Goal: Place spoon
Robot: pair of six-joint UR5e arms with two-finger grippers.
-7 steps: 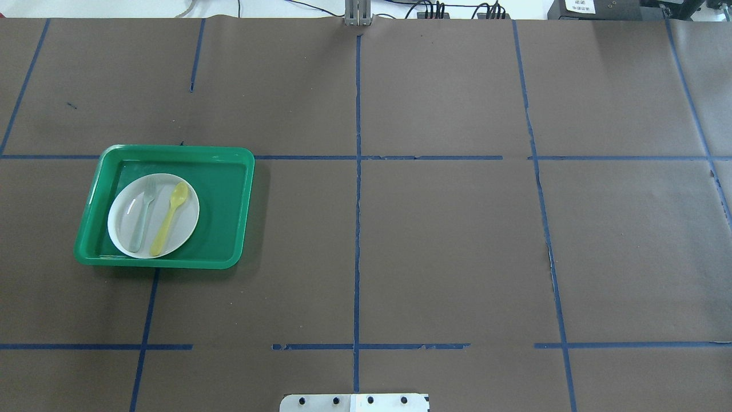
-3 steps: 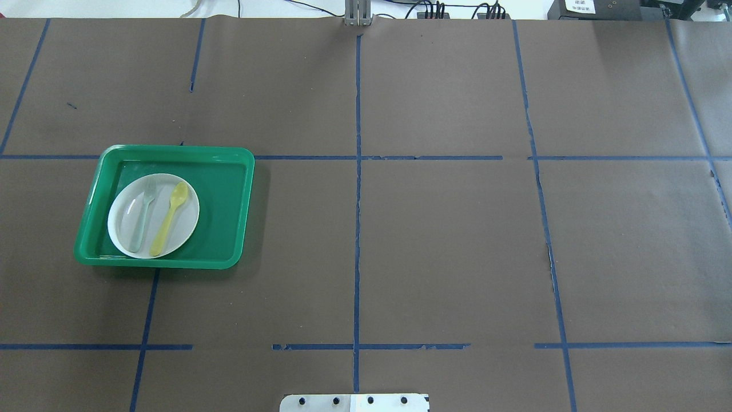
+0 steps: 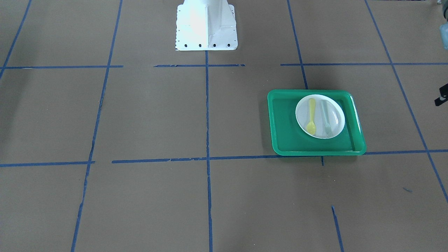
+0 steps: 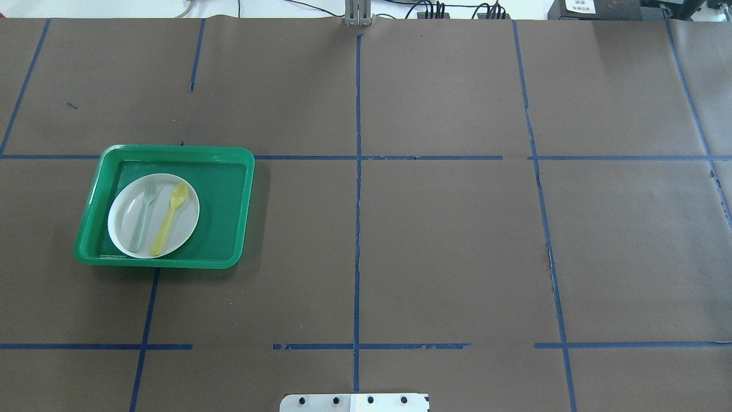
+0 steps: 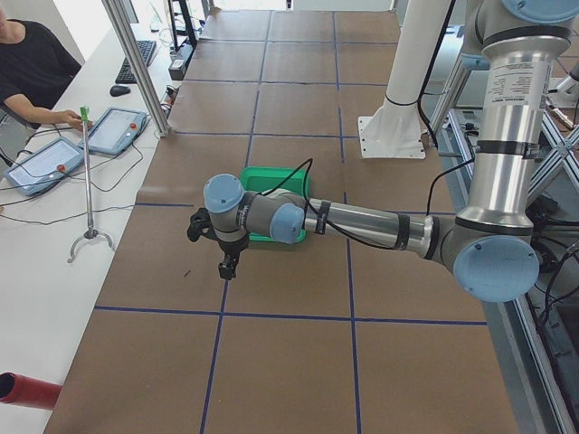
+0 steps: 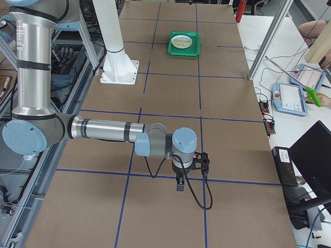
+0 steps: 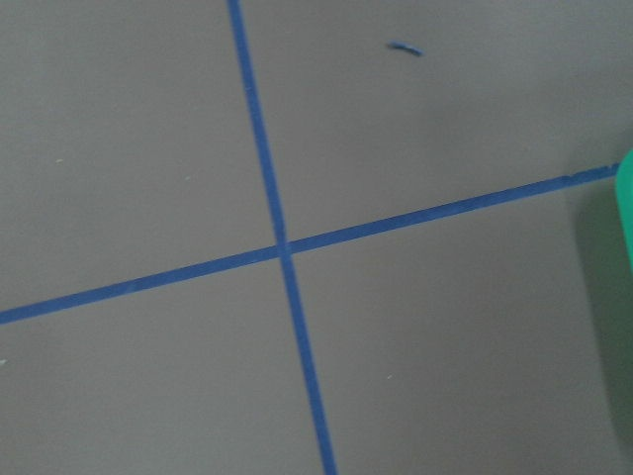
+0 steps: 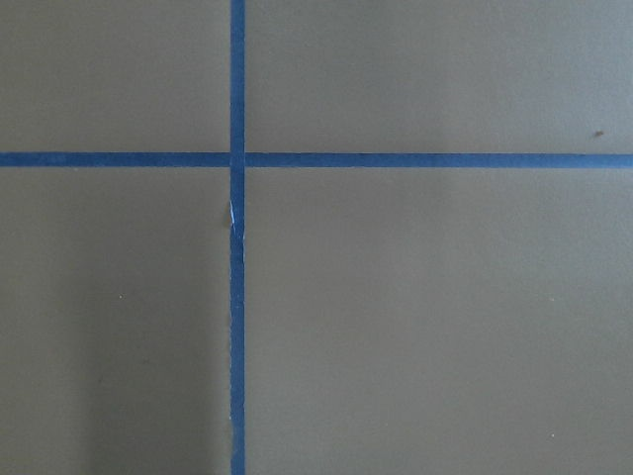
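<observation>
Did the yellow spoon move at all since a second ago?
No. The yellow spoon lies in the same spot on the white plate, beside the fork, and the same way off the green tray rim.

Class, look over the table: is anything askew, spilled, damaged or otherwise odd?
Nothing is spilled. The spoon and fork lie neatly side by side on the plate in the tray. Only the blue tape looks worn: the line nearest the robot has gaps and ragged edges.
</observation>
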